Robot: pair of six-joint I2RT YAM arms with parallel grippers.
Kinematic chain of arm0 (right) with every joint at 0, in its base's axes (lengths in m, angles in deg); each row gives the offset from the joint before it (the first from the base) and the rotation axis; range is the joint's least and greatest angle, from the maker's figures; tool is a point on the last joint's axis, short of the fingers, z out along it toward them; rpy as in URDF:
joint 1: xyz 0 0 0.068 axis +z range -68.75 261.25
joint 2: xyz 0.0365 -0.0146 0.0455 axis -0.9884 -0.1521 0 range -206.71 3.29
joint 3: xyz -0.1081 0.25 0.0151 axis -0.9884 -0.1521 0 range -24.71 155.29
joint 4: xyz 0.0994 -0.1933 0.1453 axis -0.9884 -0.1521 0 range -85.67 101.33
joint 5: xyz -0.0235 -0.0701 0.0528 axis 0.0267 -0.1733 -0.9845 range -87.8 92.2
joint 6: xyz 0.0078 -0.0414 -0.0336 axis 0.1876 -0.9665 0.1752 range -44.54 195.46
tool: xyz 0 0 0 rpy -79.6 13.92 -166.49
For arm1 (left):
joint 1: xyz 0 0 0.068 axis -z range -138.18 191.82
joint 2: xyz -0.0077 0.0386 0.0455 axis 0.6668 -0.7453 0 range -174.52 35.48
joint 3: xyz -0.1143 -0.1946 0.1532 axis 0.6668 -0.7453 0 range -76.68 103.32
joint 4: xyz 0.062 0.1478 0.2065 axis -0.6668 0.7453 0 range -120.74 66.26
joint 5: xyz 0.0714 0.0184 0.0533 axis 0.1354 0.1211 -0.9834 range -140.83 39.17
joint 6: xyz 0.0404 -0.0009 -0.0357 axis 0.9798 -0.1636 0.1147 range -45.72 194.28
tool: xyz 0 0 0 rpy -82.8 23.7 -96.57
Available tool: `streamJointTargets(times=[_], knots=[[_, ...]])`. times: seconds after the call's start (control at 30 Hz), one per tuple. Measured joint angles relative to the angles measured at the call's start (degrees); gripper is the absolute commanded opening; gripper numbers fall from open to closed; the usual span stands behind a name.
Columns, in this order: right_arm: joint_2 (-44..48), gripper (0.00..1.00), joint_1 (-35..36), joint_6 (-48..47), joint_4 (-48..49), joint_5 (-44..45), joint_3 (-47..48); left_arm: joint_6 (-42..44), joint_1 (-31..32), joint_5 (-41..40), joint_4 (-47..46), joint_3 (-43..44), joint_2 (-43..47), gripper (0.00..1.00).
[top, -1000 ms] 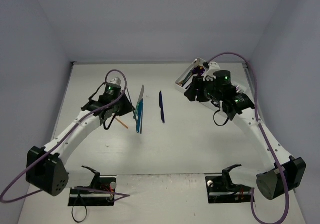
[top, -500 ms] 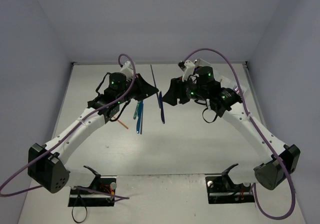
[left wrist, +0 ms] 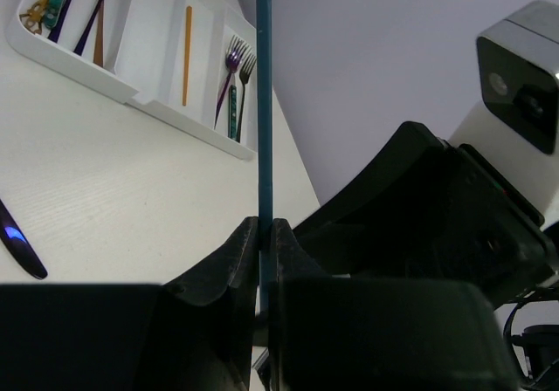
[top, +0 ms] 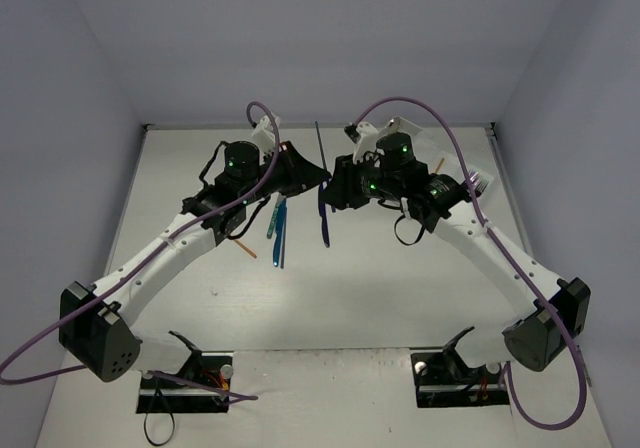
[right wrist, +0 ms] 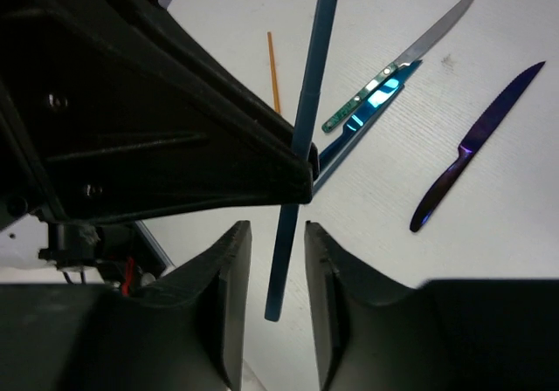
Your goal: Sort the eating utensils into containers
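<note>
Left gripper [left wrist: 262, 256]: clenched on the blue chopstick [left wrist: 263, 103]. The stick runs straight out from between my jaws.
Right gripper [right wrist: 272, 286]: released. One finger stands on each side of the stick's near end, with a gap on both sides and no contact that I can see.
Blue chopstick, place: in the air between my two grippers, to the left of the tray [left wrist: 157, 108] and well apart from it.
Step, my reading: handing the stick from left to right, with the right grip not yet made.
Tray contents: two forks [left wrist: 234, 72] share one compartment and an orange stick [left wrist: 187, 51] lies in the next. More utensils lie in the compartments past that, cut off at the frame edge.
Loose on the table [left wrist: 105, 190]: the purple knife [top: 323, 223] lies left of the tray, under the held stick. The teal pair [top: 277, 218] lies further left, and a thin orange chopstick [top: 243, 246] is furthest left.
Risk 1: my right fingers bracket only the stick's end. A pinch that close to the tip could let the stick pivot or squirt out, since it is slim and glossy.
Risk 2: if my left jaws open before the right ones bite, the stick drops among the loose utensils left of the tray.
Risk 3: my grippers are nearly touching, so a skewed closing could knock the fingers together.
Risk 4: once it is carried, the long free end could catch the tray's rim.
</note>
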Motion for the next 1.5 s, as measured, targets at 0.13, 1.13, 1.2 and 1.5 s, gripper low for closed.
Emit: streamJointTargets(times=[0.13,1.13,1.2,1.5], knots=[[-0.03,0.0,0.0,0.23,0.14,2.04,0.0,0.04,0.14,0.02,-0.15,0.0,-0.04,0.02],[-25.83,0.0,-27.71,11.0,2.09,33.25,2.36,20.21,-0.42,-40.53,39.38,-6.75,18.84,0.81],[-30.03,0.01,-29.29,12.03,2.35,34.36,4.41,20.22,-0.47,-40.98,41.29,-8.7,20.46,0.81],[-42.19,0.35,-32.53,13.4,2.93,36.52,10.51,20.26,-0.47,-41.11,45.5,-10.21,24.12,0.81]])
